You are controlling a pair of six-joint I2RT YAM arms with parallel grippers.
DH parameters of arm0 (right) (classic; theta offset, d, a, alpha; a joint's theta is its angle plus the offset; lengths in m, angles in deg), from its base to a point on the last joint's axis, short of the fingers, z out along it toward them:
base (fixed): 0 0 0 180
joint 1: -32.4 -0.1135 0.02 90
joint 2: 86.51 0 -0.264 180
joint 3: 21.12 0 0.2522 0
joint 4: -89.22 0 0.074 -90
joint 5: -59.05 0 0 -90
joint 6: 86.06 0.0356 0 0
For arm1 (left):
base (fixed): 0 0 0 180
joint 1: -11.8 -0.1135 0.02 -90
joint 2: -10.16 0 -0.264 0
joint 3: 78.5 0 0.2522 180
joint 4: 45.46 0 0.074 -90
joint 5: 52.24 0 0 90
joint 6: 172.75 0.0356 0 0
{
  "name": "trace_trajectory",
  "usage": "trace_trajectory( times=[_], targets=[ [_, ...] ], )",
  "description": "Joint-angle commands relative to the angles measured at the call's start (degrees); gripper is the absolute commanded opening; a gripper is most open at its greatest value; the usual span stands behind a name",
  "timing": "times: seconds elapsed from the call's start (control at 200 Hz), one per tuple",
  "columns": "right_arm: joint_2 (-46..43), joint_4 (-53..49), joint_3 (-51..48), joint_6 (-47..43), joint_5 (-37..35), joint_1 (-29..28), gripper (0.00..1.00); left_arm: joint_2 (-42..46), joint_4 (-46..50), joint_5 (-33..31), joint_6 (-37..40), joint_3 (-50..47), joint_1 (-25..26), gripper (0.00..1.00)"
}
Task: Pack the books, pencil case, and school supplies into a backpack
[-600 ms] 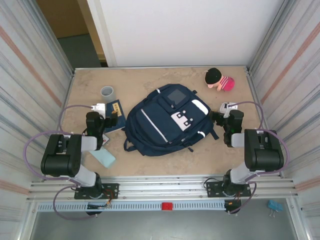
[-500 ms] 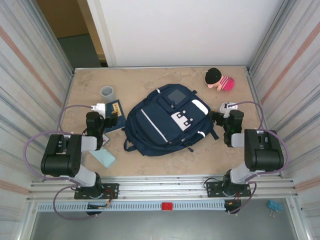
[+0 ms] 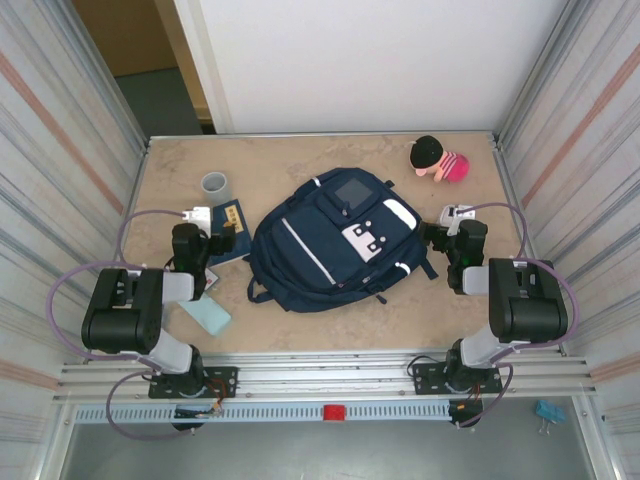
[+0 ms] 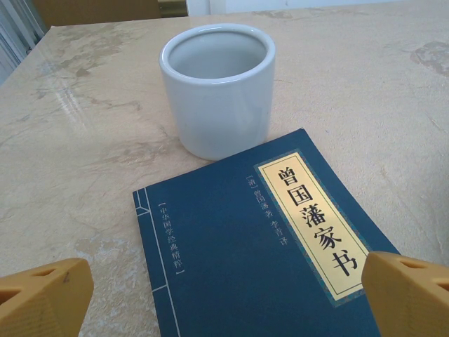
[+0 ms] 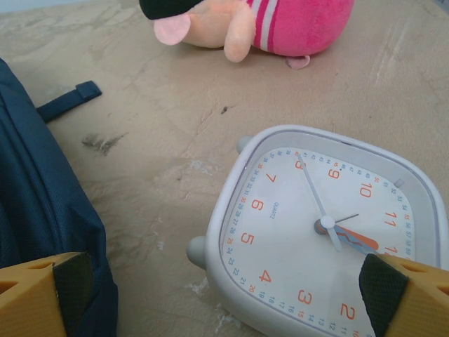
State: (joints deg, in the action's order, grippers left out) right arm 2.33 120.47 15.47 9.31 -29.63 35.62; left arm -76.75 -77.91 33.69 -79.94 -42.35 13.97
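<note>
Claw on my left (image 4: 224, 302) stands wide apart, its two yellow fingers (image 4: 42, 298) at the lower corners of the wrist view, gripping nothing. Between them, low in the frame, lies the dark navy book (image 4: 245, 260), flat on the table (image 4: 393, 84), its gold title strip running toward the lower right. Just beyond the book's far edge, at upper centre, a pale grey cup (image 4: 217, 88) stands upright with its mouth open to the camera; whether it touches the book I cannot tell.

My right claw (image 5: 224, 298) is also spread wide and holds nothing. Below it, at lower right, a white clock (image 5: 309, 232) with rounded corners lies face up. The backpack (image 5: 35, 210) fills the left edge of that view, a short navy strap (image 5: 70, 98) trailing from it onto the table. Along the top edge lies a plush toy (image 5: 280, 24) in pink with white stripes, apart from the clock.

From above, the left claw (image 3: 222, 238) sits left of centre over the book (image 3: 232, 222), with the cup (image 3: 215, 185) beyond it. The backpack (image 3: 335, 245) lies flat mid-table, front pocket up. The right claw (image 3: 432, 238) sits by the backpack's right side. The pale teal pencil case (image 3: 207, 315) lies at lower left beside my left arm, and the plush toy (image 3: 438, 160) rests at upper right.
</note>
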Motion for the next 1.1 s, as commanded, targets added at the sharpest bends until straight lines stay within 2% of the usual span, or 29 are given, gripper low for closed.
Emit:
trace_trajectory(
  times=[0.0,0.05,0.105,0.205,0.301,0.361,0.441,0.526,0.596,0.656,0.742,0.822,0.882,0.997,1.097],
  targets=[
    [-2.1,-3.3,2.1,0.3,-0.7,0.0,0.99,2.5,0.6,-1.5,2.1,0.4,1.9,0.98],
    [-4.9,-10.3,4.5,0.7,0.0,0.5,0.99,5.5,3.7,-5.0,3.4,1.1,3.8,0.97],
    [-8.5,-20.1,8.4,1.6,1.1,1.1,0.99,10.2,11.7,-7.1,4.7,3.6,6.2,0.97],
    [-15.1,-37.9,16.5,4.8,1.1,1.6,0.99,17.5,27.2,-5.6,3.7,10.3,9.3,0.92],
    [-18.9,-55.8,26.0,10.3,-1.7,1.7,0.99,20.3,41.0,-3.5,-1.5,19.7,12.0,0.86],
    [-19.9,-66.5,32.1,12.2,-0.6,1.7,0.99,19.4,48.2,-0.9,-4.7,26.2,13.1,0.80],
    [-20.5,-78.5,38.4,12.7,5.3,1.7,0.99,16.1,55.4,4.0,-7.0,33.7,14.2,0.74],
    [-22.2,-86.5,40.5,17.2,10.8,1.6,1.00,10.3,61.7,7.3,-8.7,41.7,15.0,0.71],
    [-24.4,-91.0,39.1,21.6,15.1,1.4,0.94,4.5,66.9,11.1,-9.3,47.7,15.6,0.64],
    [-26.9,-92.4,36.0,25.8,18.5,0.5,0.90,-0.5,69.1,13.3,-9.7,51.2,16.2,0.59],
    [-31.2,-89.8,29.0,32.5,23.3,-3.2,0.86,-6.6,69.2,14.2,-10.3,53.2,17.6,0.57],
    [-35.1,-83.2,21.4,39.7,25.2,-10.0,0.83,-11.9,68.7,14.4,-12.0,54.2,17.9,0.54],
    [-36.5,-77.2,16.1,45.0,25.1,-14.7,0.83,-15.2,67.9,17.2,-12.5,54.7,17.9,0.49],
    [-35.8,-64.6,8.4,52.8,25.2,-19.1,0.82,-19.5,66.8,22.8,-14.1,54.5,18.4,0.42],
    [-31.7,-58.4,6.5,52.8,24.3,-19.8,0.82,-19.1,65.4,24.7,-15.5,51.1,19.5,0.39]
  ],
)
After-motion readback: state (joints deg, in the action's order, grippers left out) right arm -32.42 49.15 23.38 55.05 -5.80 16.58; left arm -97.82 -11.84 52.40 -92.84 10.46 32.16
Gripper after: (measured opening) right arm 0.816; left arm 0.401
